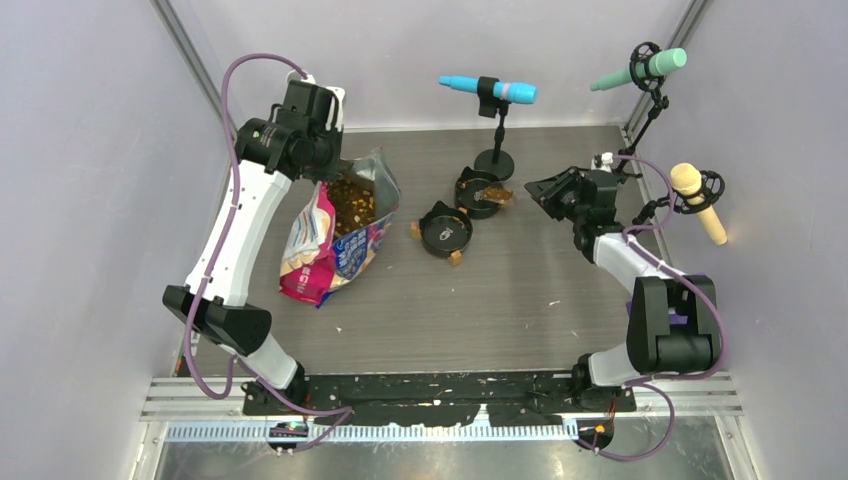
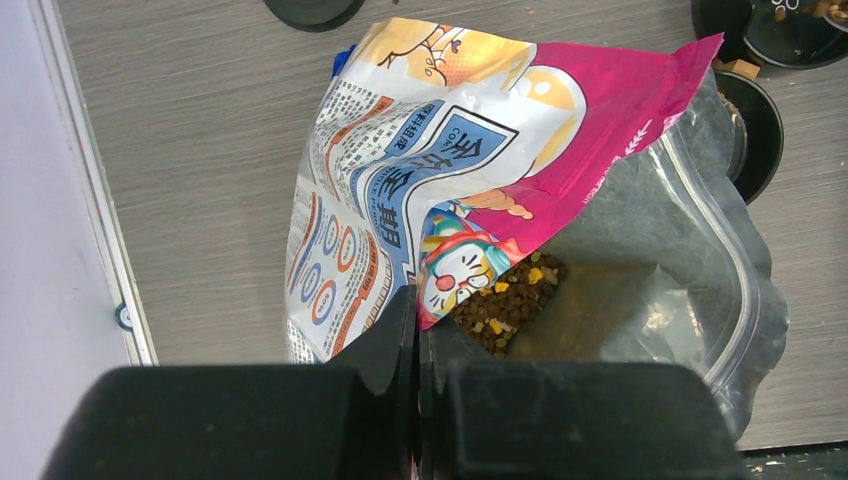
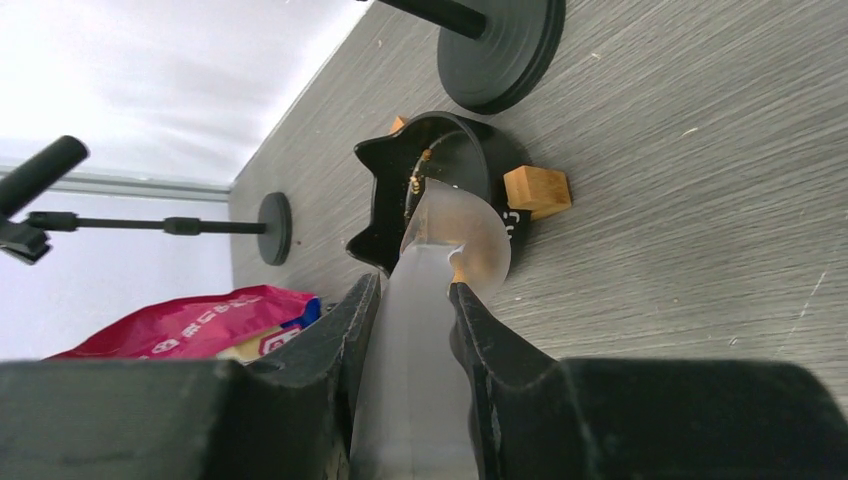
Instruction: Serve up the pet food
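The pink-and-blue pet food bag [image 1: 335, 240] lies open at the left, with brown kibble [image 1: 353, 200] showing in its mouth. My left gripper [image 2: 416, 298] is shut on the bag's upper edge [image 2: 470, 150], just beside the kibble [image 2: 505, 295]. My right gripper [image 3: 412, 287] is shut on the handle of a translucent scoop [image 3: 455, 235]. The scoop's head hangs over the rim of the far black bowl [image 3: 445, 160], which also shows from above [image 1: 480, 192]. A second black bowl [image 1: 445, 230] stands nearer the bag. In the top view the right gripper [image 1: 537, 193] is just right of the far bowl.
A blue microphone [image 1: 490, 90] on a stand with a round base [image 1: 493, 162] is behind the bowls. A green microphone [image 1: 640, 70] and a yellow one [image 1: 697, 200] stand at the right. Grey walls close in both sides.
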